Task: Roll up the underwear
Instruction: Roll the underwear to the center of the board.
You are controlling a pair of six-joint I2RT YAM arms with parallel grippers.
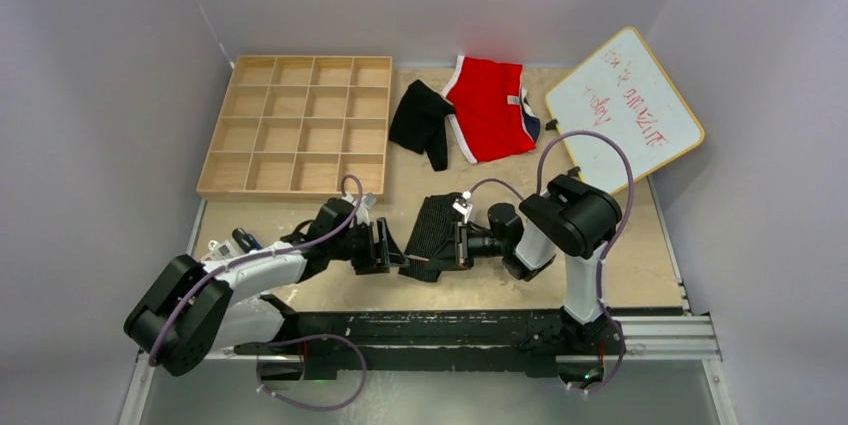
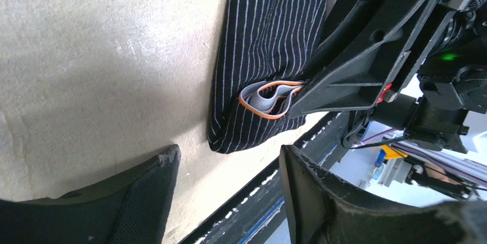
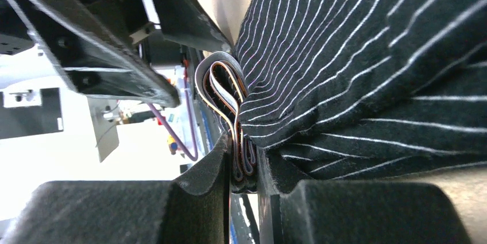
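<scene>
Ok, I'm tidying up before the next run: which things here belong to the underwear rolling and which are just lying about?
For the job: pinstriped black underwear, pinched at its waistband by the right gripper; plain black underwear; left gripper, open.
Lying about: red briefs; wooden grid tray; whiteboard.

Writing on the whiteboard [image 1: 625, 110] is too small to read; the striped underwear [image 3: 373, 54] runs off-frame.
</scene>
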